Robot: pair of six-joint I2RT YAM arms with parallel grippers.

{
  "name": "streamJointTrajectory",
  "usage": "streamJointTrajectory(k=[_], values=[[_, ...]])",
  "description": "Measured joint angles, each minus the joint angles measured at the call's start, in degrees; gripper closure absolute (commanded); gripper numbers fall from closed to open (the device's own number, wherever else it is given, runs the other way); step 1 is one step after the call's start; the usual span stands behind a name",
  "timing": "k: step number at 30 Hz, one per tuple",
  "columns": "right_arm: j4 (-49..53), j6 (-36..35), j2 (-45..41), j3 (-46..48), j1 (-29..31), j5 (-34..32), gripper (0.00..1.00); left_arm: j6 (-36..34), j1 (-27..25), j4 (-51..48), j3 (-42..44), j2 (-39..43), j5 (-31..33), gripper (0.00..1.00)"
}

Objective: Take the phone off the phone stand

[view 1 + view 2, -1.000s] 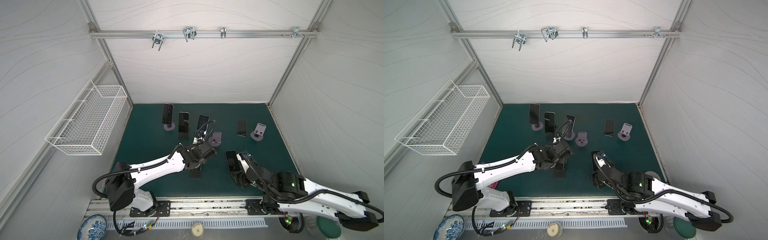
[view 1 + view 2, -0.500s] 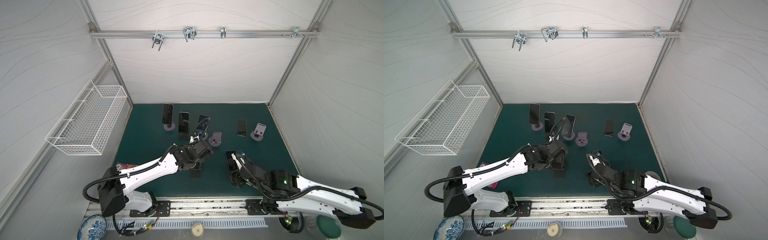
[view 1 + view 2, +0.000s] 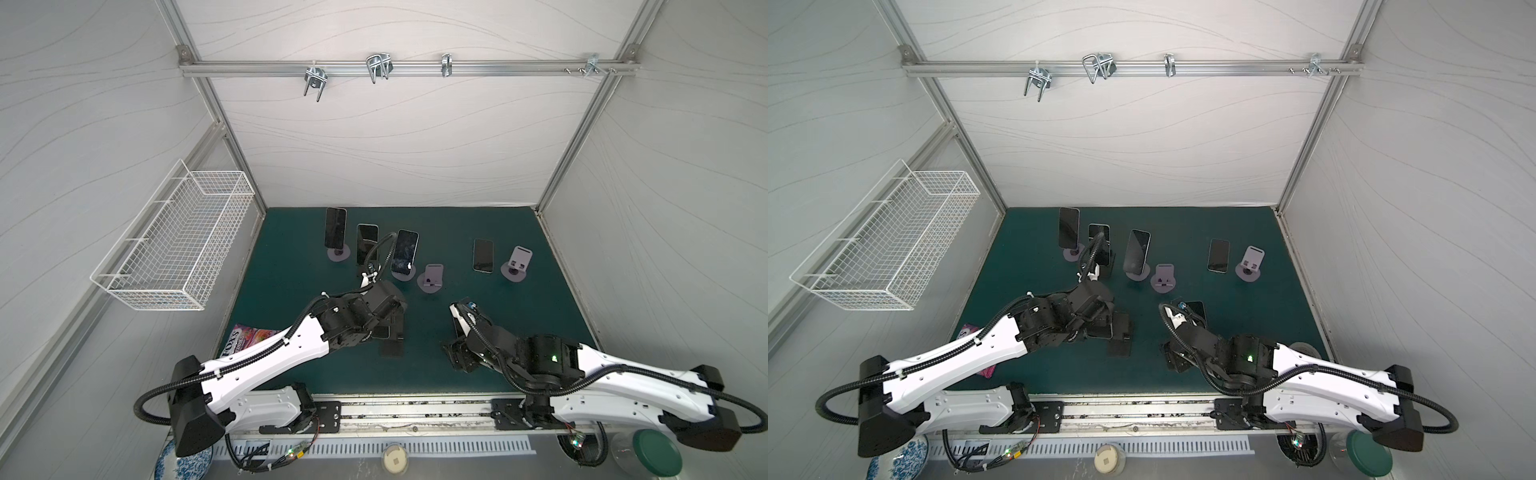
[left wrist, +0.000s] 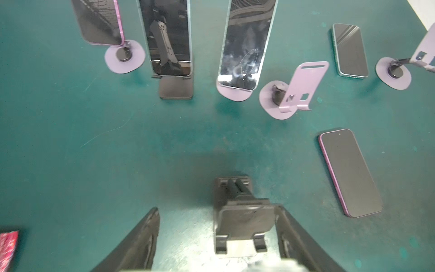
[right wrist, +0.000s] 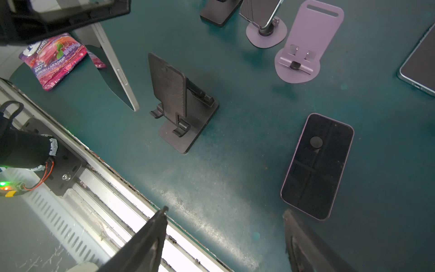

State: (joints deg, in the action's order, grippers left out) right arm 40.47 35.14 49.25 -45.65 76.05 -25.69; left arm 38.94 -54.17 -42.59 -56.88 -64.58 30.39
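My left gripper [image 3: 388, 322] is shut on a silver-edged phone [image 5: 117, 70]. In the right wrist view the phone hangs tilted, just beside and clear of the black phone stand [image 5: 179, 106]. That stand [image 4: 242, 219] is empty and shows below my left gripper [image 4: 217, 209] in the left wrist view. In both top views the arm's head mostly hides the phone. My right gripper [image 5: 224, 212] is open with nothing in it, over the table's front edge [image 5: 131, 188]. A purple phone [image 5: 317, 164] lies flat beside it.
At the back, three phones [image 3: 335, 232] [image 3: 366, 249] [image 3: 405, 251] stand on stands. Two purple stands [image 3: 431, 279] [image 3: 517, 264] are empty, with a flat phone [image 3: 483, 255] between them. A candy packet [image 3: 249, 338] lies front left. A wire basket [image 3: 174, 241] hangs on the left wall.
Both arms have shifted to the left. The left gripper has kept its grip. The right gripper has moved left, away from the purple phone.
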Motion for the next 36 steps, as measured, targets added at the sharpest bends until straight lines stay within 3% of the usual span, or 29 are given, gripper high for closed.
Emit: streamJointTrajectory(k=[21, 36], values=[[-4.04, -2.19, 5.29, -2.69, 0.0, 2.58, 0.21, -1.29, 7.89, -6.32, 6.38, 10.49, -1.16, 0.31], [-4.74, -2.14, 6.6, -3.15, 0.0, 3.98, 0.21, -2.38, 12.57, -6.38, 14.05, 12.79, -4.72, 0.32]])
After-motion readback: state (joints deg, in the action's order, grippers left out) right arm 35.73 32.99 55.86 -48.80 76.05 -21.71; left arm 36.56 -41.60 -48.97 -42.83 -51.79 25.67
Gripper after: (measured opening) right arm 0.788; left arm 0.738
